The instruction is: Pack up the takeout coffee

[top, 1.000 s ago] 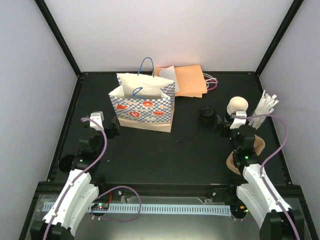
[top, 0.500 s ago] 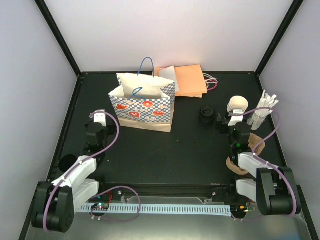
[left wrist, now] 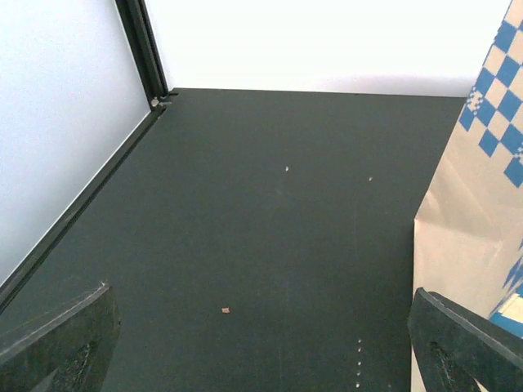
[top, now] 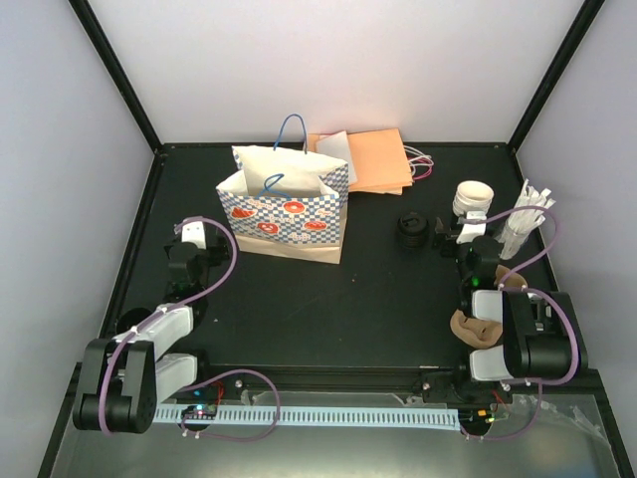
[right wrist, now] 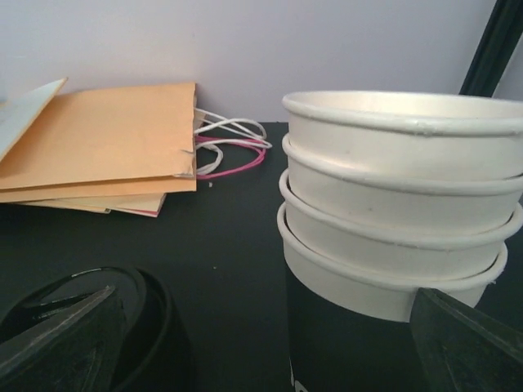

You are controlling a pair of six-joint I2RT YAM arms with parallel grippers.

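The right end effector (right wrist: 263,327) stands wide open and empty, facing a stack of nested cream paper cups (right wrist: 400,204). The left end effector (left wrist: 260,327), also spread open and empty, sits just left of the blue-and-white checkered paper bag (top: 289,214). The stack of black cup (top: 411,231) lids stands on the dark surface (top: 328,309) right of that bag, between it and the cups.
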